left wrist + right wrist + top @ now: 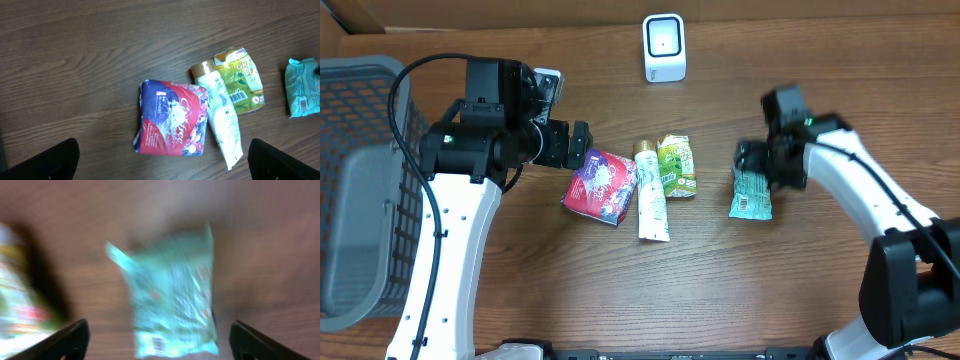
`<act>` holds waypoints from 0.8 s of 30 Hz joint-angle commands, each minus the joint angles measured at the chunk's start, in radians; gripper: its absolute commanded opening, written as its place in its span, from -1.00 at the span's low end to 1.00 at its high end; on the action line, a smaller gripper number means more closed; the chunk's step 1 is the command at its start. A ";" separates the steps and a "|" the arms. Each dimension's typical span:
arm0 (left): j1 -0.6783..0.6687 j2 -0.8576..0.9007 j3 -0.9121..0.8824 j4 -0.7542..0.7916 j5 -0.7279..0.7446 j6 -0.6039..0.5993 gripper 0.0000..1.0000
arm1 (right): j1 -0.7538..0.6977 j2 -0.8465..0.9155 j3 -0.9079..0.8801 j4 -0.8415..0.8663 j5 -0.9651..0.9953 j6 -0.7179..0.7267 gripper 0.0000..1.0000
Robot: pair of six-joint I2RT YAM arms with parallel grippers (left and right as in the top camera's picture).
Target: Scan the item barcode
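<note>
Where the teal packet (751, 194) lies: flat on the counter, right of centre in the overhead view, its upper end under the right hand.
Teal packet, make: thin crinkled film, roughly rectangular, with a small white barcode patch near its lower end.
Right hand (757, 165): dark fingers spread wide, one at each lower corner of the wrist view. The packet lies between them and touches neither. That view is blurred.
Left hand (582, 147): fingers spread just as wide with nothing between them, left of centre in the overhead view and just beside the red packet.
Scanner (664, 47): small white box with rounded corners and a paler window on its face, at top centre, well apart from the teal packet.
Red packet (602, 186): soft, puffy, squarish pack in glossy red and blue with white script, lying tilted.
Tube (651, 192): smooth white plastic, gold cap at the upper end and a flat crimped tail at the lower, between the red packet and the green pouch.
Green pouch (677, 165): crumpled yellow-green film, barcode facing up.
Basket (350, 110): grey plastic lattice walls, at the left edge.
Counter (770, 290): brown, with streaky wood grain.
</note>
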 commanded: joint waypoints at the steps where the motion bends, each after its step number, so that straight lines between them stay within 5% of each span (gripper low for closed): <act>1: -0.003 0.000 -0.005 0.001 0.000 -0.006 0.99 | -0.006 -0.021 0.111 0.014 0.049 -0.089 0.86; 6: -0.003 0.000 -0.005 0.001 0.000 -0.006 0.99 | -0.007 0.019 0.110 0.074 0.022 -0.248 0.83; 12: -0.003 0.000 -0.005 0.001 0.000 -0.007 0.99 | 0.002 0.108 0.105 0.024 -0.257 -0.497 0.74; 24: -0.003 0.000 -0.005 0.001 0.000 -0.007 0.99 | 0.055 0.230 0.094 0.014 -0.327 -0.501 0.67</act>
